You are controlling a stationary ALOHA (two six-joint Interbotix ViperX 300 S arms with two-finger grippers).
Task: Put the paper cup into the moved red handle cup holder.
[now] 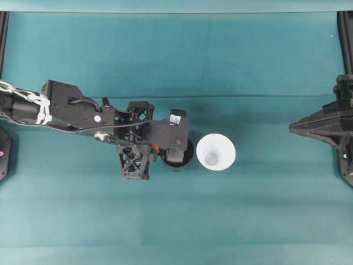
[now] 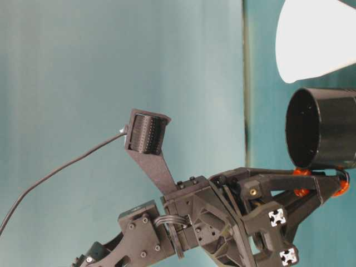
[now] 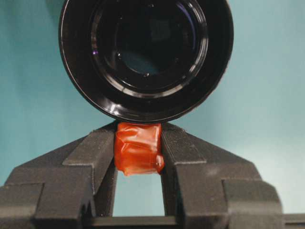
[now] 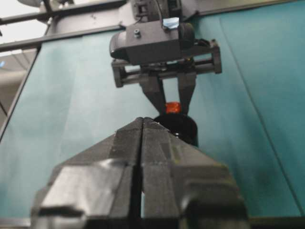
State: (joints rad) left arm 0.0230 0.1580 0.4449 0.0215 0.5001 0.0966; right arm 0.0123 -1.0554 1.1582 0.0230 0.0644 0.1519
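Note:
The red handle cup holder (image 1: 179, 161) is a glossy black round cup standing mouth up near the table's middle, partly under the left wrist. Its orange-red handle tab (image 3: 138, 149) is pinched between the fingers of my left gripper (image 3: 138, 140), which is shut on it. From table level the holder (image 2: 325, 128) shows beside the gripper's fingers (image 2: 311, 186). The white paper cup (image 1: 215, 152) stands upright just right of the holder, close to it and untouched; it also shows at table level (image 2: 317, 39). My right gripper (image 1: 293, 127) rests shut and holding nothing at the far right, pointing at the holder (image 4: 181, 130).
A teal cloth (image 1: 165, 55) covers the table. The left arm (image 1: 71, 107) stretches in from the left edge. Black frame posts (image 1: 345, 33) stand at the table's corners.

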